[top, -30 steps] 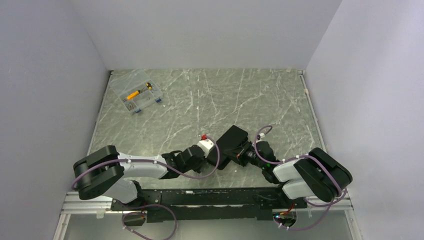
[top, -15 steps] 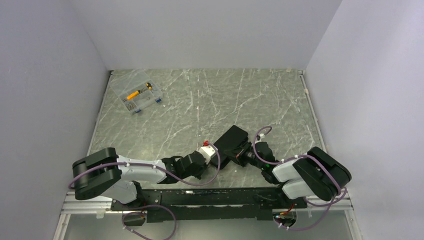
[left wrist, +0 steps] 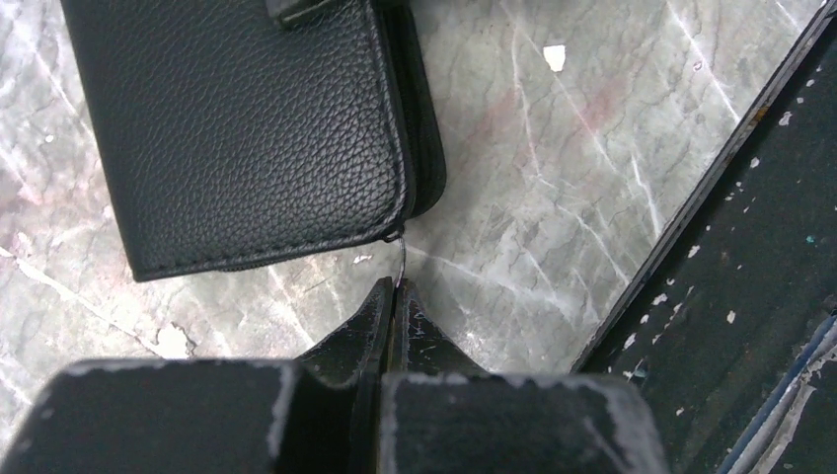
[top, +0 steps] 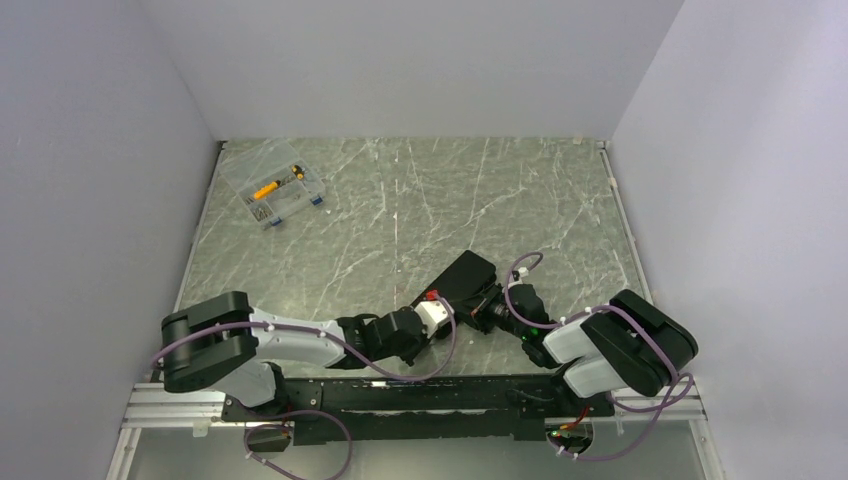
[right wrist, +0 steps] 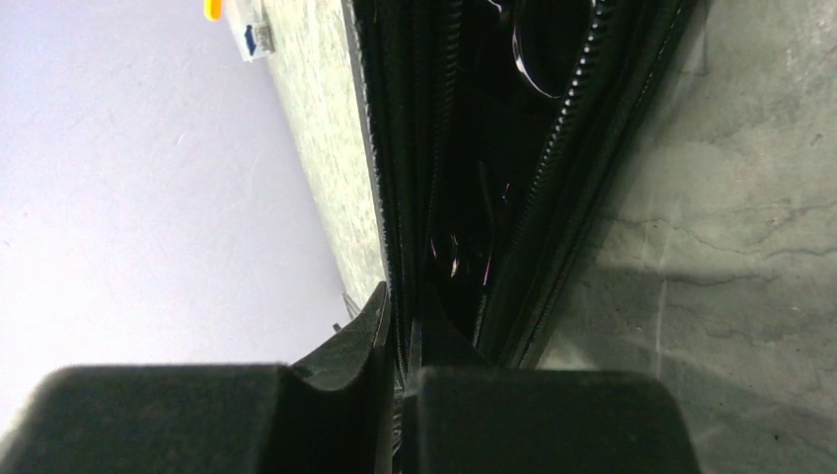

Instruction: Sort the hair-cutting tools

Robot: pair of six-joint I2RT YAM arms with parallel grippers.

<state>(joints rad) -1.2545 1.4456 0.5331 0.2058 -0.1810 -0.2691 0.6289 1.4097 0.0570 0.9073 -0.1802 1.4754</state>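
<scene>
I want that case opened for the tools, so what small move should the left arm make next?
Probably draw the left gripper back, tugging the thin zip pull it pinches at the corner of the black case; the right gripper clamps the partly unzipped edge.

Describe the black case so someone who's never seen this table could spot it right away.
On the grey marbled table, look near the front edge, about mid-width. The black case sits there: flat, opaque, grained, zip-edged, unlike the clear plastic box with yellow parts in the far left corner.
</scene>
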